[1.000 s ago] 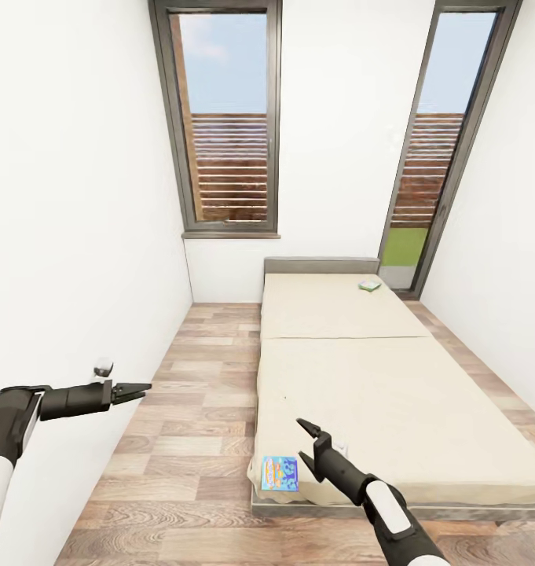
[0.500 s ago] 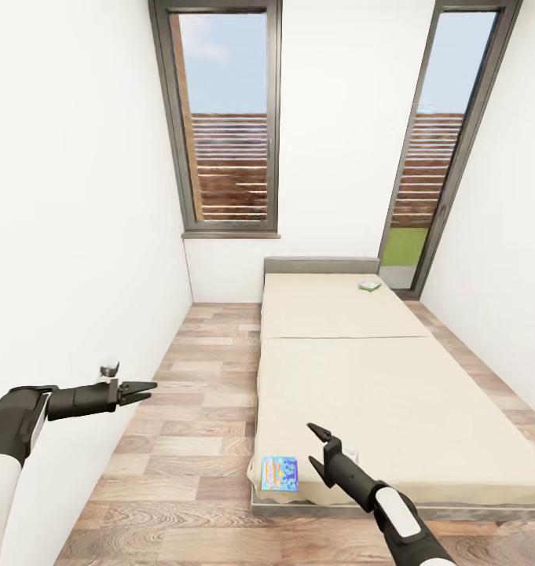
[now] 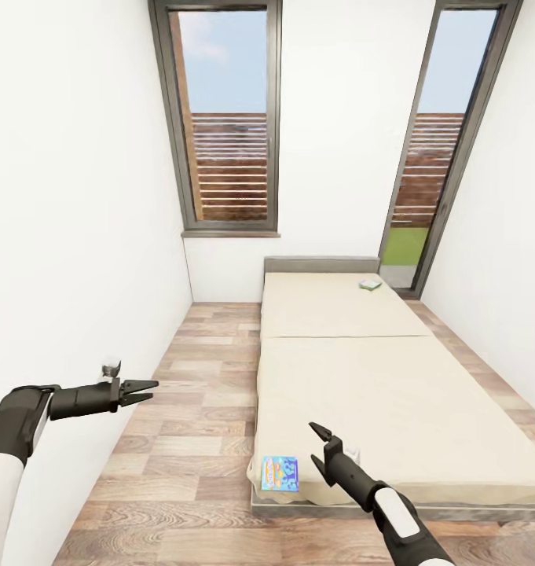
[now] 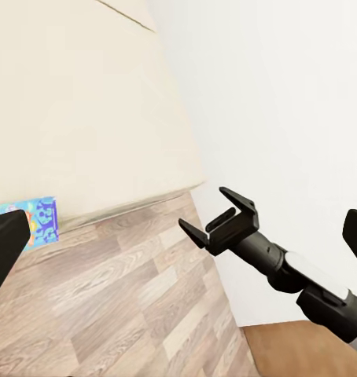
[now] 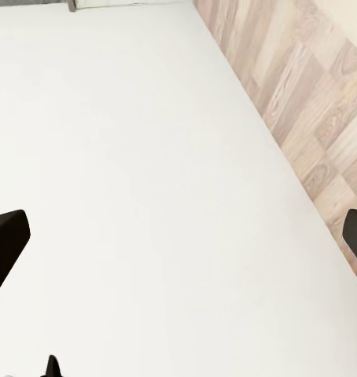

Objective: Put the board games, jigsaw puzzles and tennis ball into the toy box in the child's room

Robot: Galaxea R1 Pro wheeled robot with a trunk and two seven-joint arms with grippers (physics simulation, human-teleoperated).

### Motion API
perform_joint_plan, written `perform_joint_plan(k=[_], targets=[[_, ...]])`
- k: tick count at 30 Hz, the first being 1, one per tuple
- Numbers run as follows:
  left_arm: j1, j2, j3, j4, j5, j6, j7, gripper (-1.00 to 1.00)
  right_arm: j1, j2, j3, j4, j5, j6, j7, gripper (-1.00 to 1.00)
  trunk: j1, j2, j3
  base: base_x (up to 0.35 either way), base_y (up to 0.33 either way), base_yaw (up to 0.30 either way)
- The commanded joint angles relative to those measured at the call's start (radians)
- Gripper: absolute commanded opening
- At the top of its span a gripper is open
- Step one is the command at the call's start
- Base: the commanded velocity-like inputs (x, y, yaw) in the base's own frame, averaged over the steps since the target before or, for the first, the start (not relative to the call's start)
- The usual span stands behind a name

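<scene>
A blue board game (image 3: 280,473) lies on the near left corner of the beige bed (image 3: 393,393), overhanging its edge; in the left wrist view it is the blue box (image 4: 33,222). A green-white board game (image 3: 369,285) rests far off by the grey headboard. My right gripper (image 3: 319,445) hovers open just right of the blue box, over the mattress corner, with nothing between its fingers. My left gripper (image 3: 147,387) stands open over the floor by the left wall. The table, toy box, jigsaw puzzles and tennis ball are out of view.
A strip of wood-plank floor (image 3: 204,377) runs between the left white wall (image 3: 71,236) and the bed. Two tall dark-framed windows (image 3: 228,118) stand at the far wall. The right wall lies close to the bed's right side.
My right gripper has drawn slightly back toward me and to the right, still beside the blue board game. The left gripper has shifted a little to the right. The boxes have not moved.
</scene>
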Motion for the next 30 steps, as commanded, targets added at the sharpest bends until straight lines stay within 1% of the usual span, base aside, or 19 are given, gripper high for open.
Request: perform_joint_plan(k=[1,5,8,11,12,15,18,24,30], targets=[[-0.001,-0.001,0.003,-0.001,-0.01,0.011,-0.008,1.0,-0.001,0.001,-0.005,0.0,-0.003,0.001,0.001,1.0,0.004,-0.009,-0.005,0.0,0.0,0.0],[-0.001,-0.003,0.003,0.0,-0.01,0.014,-0.008,1.0,0.001,0.003,0.001,0.0,-0.002,-0.019,0.003,1.0,0.02,-0.037,-0.017,0.0,0.0,0.0],[-0.001,-0.003,0.002,0.001,-0.01,0.014,-0.008,1.0,0.002,0.006,0.014,0.009,0.006,-0.026,0.004,1.0,0.031,-0.058,-0.027,0.0,0.0,0.0],[-0.001,-0.003,0.002,0.001,-0.01,0.015,-0.008,1.0,0.003,0.007,0.045,0.037,0.018,-0.029,0.005,1.0,0.043,-0.079,-0.036,0.0,0.0,0.0],[-0.001,-0.003,0.002,0.001,-0.01,0.015,-0.008,1.0,0.003,0.008,0.065,0.053,0.023,-0.03,0.004,1.0,0.046,-0.086,-0.039,0.0,0.0,0.0],[-0.001,-0.003,0.002,0.001,-0.01,0.015,-0.008,1.0,0.002,0.009,0.094,0.084,0.028,-0.03,0.004,1.0,0.058,-0.107,-0.049,0.0,0.0,0.0],[-0.001,-0.003,0.002,0.001,-0.01,0.015,-0.008,1.0,0.002,0.01,0.108,0.101,0.031,-0.031,0.005,1.0,0.069,-0.128,-0.058,0.0,0.0,0.0],[-0.001,-0.004,0.002,0.001,-0.01,0.015,-0.008,1.0,0.002,0.005,0.114,0.111,0.031,-0.032,0.012,1.0,0.092,-0.17,-0.077,0.0,0.0,0.0],[-0.001,-0.005,0.002,0.001,-0.01,0.015,-0.008,1.0,0.0,0.009,0.115,0.11,0.031,-0.032,0.039,1.0,0.115,-0.212,-0.096,0.0,0.0,0.0]])
